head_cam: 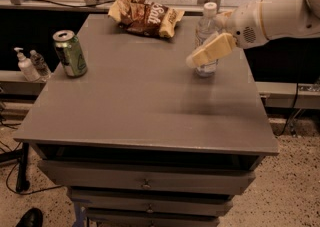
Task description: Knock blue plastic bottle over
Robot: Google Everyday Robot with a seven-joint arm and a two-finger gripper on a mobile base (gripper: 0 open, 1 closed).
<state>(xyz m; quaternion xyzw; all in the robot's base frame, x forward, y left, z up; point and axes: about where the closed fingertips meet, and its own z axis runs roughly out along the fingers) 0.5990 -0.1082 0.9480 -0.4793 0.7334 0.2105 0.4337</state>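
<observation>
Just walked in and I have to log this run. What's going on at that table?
A robot arm reaches in from the right, with its claw at the middle of the blue plastic bottle on the grey table. The bottle stands upright, not yet knocked over. A green can stands near the left edge, and a chip bag lies at the back.

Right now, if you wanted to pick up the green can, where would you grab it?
Around the middle of its round wall, coming from the side that faces the bottle. The can stands upright on the table with nothing touching it, and the gripper sits in front of the bottle, so that side is probably easiest to reach.
</observation>
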